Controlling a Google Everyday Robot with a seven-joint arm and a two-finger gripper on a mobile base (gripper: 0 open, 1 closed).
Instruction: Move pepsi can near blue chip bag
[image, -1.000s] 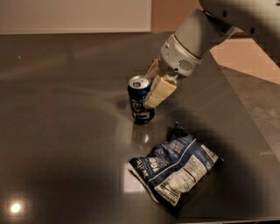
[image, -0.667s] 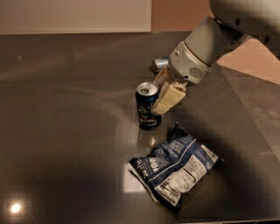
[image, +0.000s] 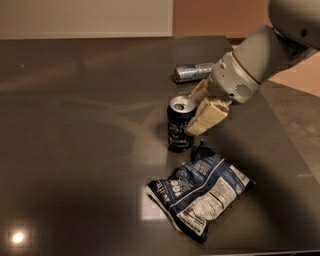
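Note:
The pepsi can (image: 179, 126), dark blue with a silver open top, stands upright on the dark table, just above and to the left of the blue chip bag (image: 200, 194). The bag lies flat, navy with white stripes and a white nutrition panel, its top corner almost touching the can's base. My gripper (image: 194, 114) reaches in from the upper right. Its cream fingers (image: 207, 117) are opening at the right side of the can, one in front of it and one behind it.
A slim silver-grey can (image: 194, 72) lies on its side behind the gripper. The dark glossy table (image: 75, 125) ends at the right, where the floor (image: 300, 125) shows. The arm's white wrist (image: 235, 80) hangs over the table's right part.
My gripper has moved the pepsi can to the right and towards the front, closer to the blue chip bag. The silver can behind has come into view.

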